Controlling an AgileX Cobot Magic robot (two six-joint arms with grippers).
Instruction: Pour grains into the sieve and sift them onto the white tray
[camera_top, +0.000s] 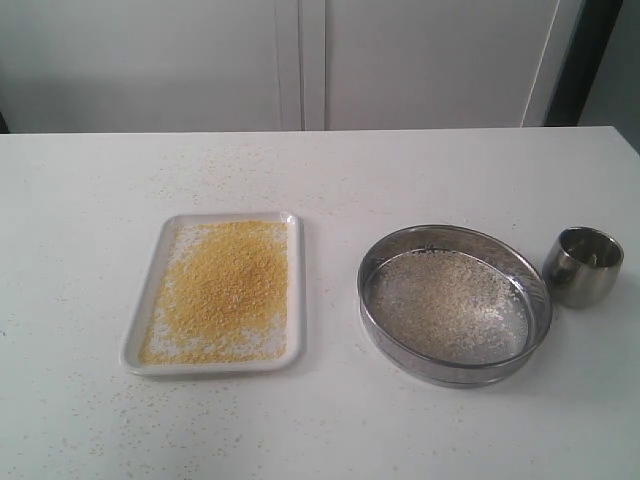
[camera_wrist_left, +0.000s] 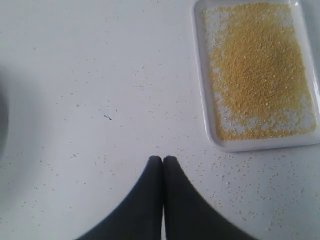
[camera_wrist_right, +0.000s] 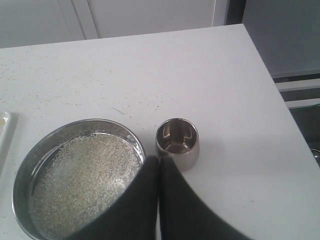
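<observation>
— Where does everything sit?
— The white tray (camera_top: 296, 300) lies flat on the tabletop (camera_top: 420, 170), at about 9 o'clock from the sieve (camera_top: 440, 372). The two are apart, with bare surface between them.

— And the grains?
— Fine yellow grains (camera_top: 228, 290) cover most of the tray, thinner toward its edges, where white shows through. Coarser pale grains (camera_top: 450, 305) lie spread over the mesh inside the sieve. Some stray specks (camera_top: 215, 170) dot the tabletop around the tray, mostly on its 12 o'clock and 6 o'clock sides.

— What about the cup?
— The small steel cup (camera_top: 582, 265) stands upright at roughly 2 o'clock from the sieve, just beside its rim, with a thin gap between them.

— The arms?
— The left end effector (camera_wrist_left: 163, 159) has its two dark fingers pressed together and holds nothing. It is above bare tabletop near one corner of the tray. The right end effector (camera_wrist_right: 159, 159) is likewise closed tight and empty, held high and well short of the sieve and the cup.
</observation>
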